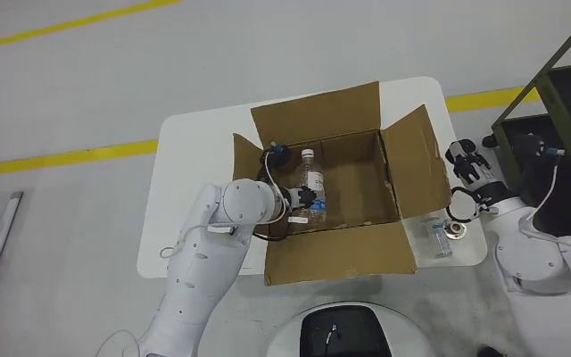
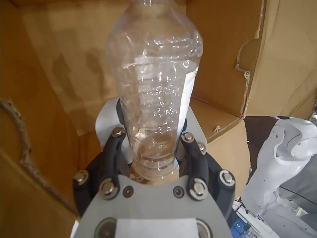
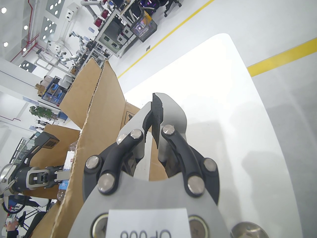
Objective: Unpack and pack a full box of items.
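Inside the open brown cardboard box (image 1: 357,187), near its 9 o'clock wall, the left claw (image 2: 151,125) is clamped around the lower body of a clear plastic bottle with a white cap (image 2: 153,70). The cap points to 12 o'clock. At 3 o'clock, past the box flap, the right claw (image 3: 154,115) hovers over the white table (image 1: 196,178), pads pressed together and holding nothing. A second clear bottle (image 1: 437,237) lies on the table at 4 o'clock.

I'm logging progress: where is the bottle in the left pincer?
Top view: the bottle is inside the box, near its left wall, held by the left pincer.
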Controlling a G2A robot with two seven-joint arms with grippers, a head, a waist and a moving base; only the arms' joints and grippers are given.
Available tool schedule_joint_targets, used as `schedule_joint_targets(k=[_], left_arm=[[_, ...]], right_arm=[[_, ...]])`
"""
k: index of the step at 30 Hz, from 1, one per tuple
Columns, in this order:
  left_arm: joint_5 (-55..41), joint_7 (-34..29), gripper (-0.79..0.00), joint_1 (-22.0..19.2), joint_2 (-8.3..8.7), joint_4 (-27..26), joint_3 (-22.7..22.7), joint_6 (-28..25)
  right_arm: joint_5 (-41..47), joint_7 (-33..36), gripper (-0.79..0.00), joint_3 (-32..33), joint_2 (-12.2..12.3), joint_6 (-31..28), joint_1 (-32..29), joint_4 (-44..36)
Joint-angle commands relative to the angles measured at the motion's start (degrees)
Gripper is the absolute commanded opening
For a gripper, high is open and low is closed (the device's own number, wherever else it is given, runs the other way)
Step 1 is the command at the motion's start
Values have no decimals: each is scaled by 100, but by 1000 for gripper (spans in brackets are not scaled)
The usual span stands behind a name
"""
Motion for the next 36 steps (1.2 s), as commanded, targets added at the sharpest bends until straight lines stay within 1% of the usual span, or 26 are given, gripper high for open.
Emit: schedule_joint_targets(k=[1,5,7,14,19,23,30,33,36], left_arm=[[83,-19,-785,-39,-8,64,64,196],[87,15,-785,-128,-57,177,248,586],[320,88,-785,-196,-77,249,396,855],[454,149,-785,-447,-167,644,928,917],[446,160,-785,-637,-218,1076,1227,929],[259,189,-785,-771,-254,1276,1354,958],[321,294,-785,-1033,-285,1595,1649,1063],[47,355,-785,-1107,-311,1822,1714,1124],[-160,427,-785,-1212,-334,2092,1872,1196]], right_arm=[[-1,0,-785,-12,3,0,17,15],[-3,-20,-785,-12,10,-8,26,34],[18,-36,-785,-6,12,-7,8,39],[38,-156,-785,24,18,15,-40,12],[59,-197,-785,27,22,13,-82,-5],[77,-234,-785,47,26,16,-132,-33],[91,-248,-785,76,35,44,-195,-115],[166,-252,-785,100,37,43,-197,-170],[340,-221,-785,163,41,28,-147,-212]])
